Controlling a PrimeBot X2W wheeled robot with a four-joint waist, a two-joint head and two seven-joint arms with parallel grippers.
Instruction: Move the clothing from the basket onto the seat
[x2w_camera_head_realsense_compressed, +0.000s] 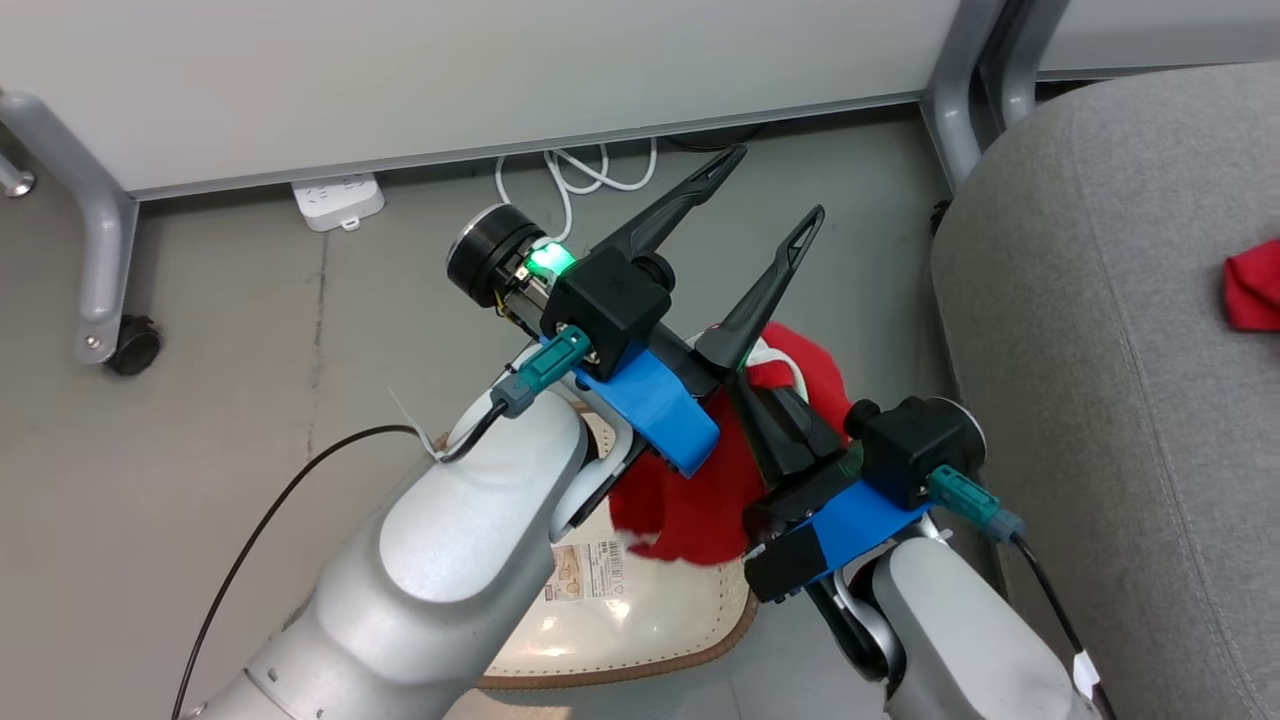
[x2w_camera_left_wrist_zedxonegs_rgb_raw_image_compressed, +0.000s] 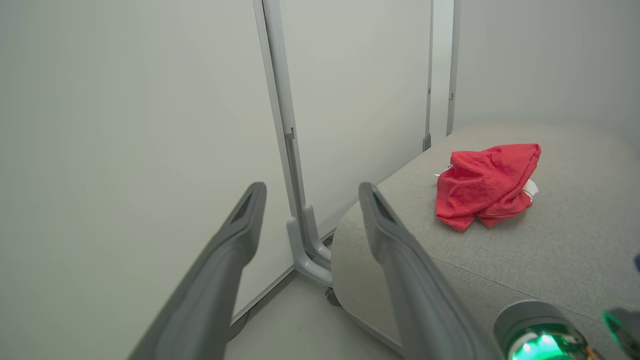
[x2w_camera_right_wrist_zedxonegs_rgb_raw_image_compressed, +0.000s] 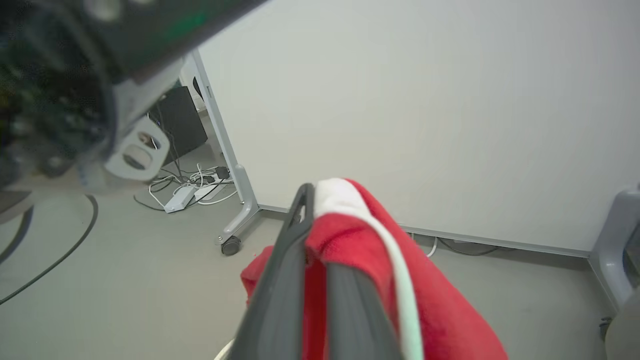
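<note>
Bright, even indoor light, soft shadows; right wrist view shows left arm (x2w_camera_right_wrist_zedxonegs_rgb_raw_image_compressed: 60, 60) blurred, clothing (x2w_camera_right_wrist_zedxonegs_rgb_raw_image_compressed: 440, 310) slightly soft.

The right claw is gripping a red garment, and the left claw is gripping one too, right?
Not quite. The left claw is open and empty, as the left wrist view shows. The right claw does grip a red garment.
</note>
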